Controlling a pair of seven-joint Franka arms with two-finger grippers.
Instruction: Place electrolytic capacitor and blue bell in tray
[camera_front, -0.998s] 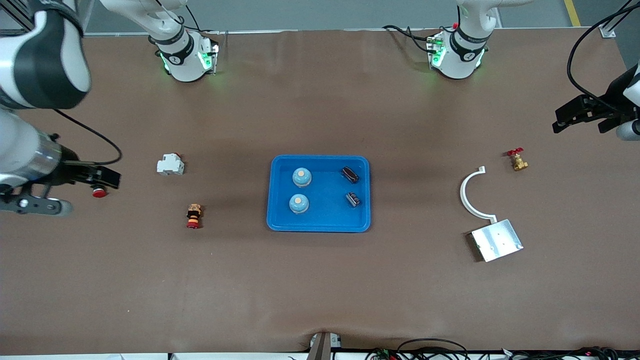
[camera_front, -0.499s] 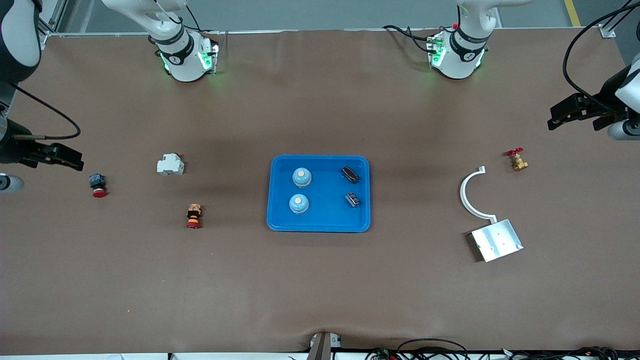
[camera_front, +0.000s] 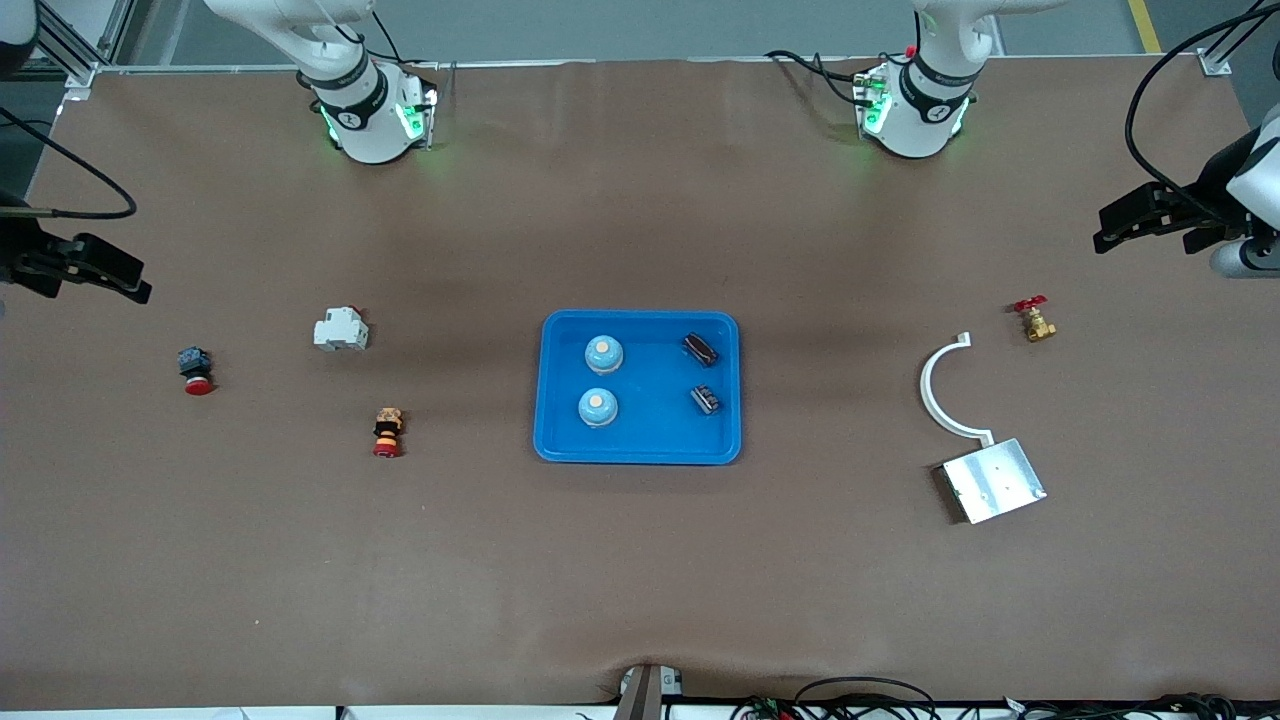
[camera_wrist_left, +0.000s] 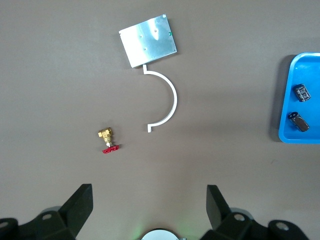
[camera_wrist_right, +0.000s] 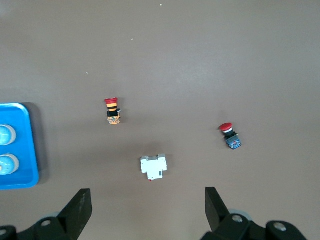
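The bright-blue tray (camera_front: 640, 440) lies at the middle of the table. In it are two blue bells (camera_front: 604, 353) (camera_front: 597, 406) and two dark electrolytic capacitors (camera_front: 700, 348) (camera_front: 706, 399). The capacitors also show in the left wrist view (camera_wrist_left: 301, 92), and the bells in the right wrist view (camera_wrist_right: 5, 135). My left gripper (camera_wrist_left: 149, 200) is open and empty, high over the left arm's end of the table (camera_front: 1150, 215). My right gripper (camera_wrist_right: 148, 202) is open and empty, high over the right arm's end (camera_front: 95, 268).
Toward the left arm's end lie a brass valve with a red handle (camera_front: 1035, 320), a white curved bracket (camera_front: 940, 390) and a silver metal plate (camera_front: 993, 480). Toward the right arm's end lie a white breaker (camera_front: 340, 329), a red push button (camera_front: 195, 370) and a red-and-yellow button (camera_front: 387, 431).
My right gripper has drawn back and up toward the right arm's end of the table, uncovering the red push button. My left gripper has shifted slightly inward.
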